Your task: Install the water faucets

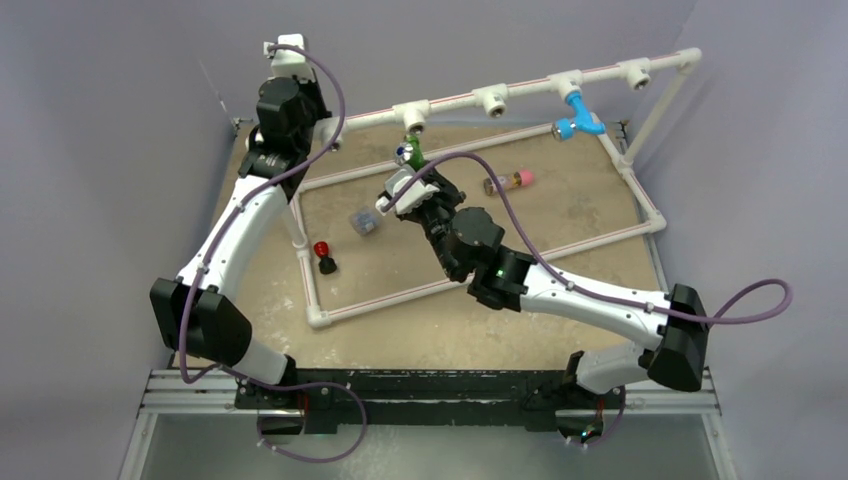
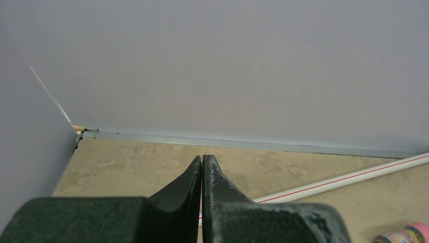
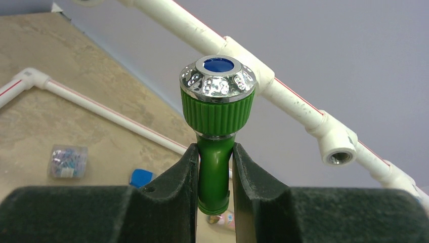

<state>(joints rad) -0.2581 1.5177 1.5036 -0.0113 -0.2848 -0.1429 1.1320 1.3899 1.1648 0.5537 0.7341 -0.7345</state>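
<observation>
The green faucet (image 3: pixel 217 101) is gripped by its stem in the right gripper (image 3: pixel 215 152), its long axis carried straight out ahead of the gripper, silvery knob turned upward. The white pipe (image 3: pixel 177 23) is met just beyond the faucet: one T-fitting (image 3: pixel 250 63) lies directly ahead, an open socket (image 3: pixel 338 151) off to the gripper's right. The left gripper (image 2: pixel 202 161) is closed with nothing held and is judged the farther one. The blue faucet (image 1: pixel 582 112) is seen already seated on the pipe.
</observation>
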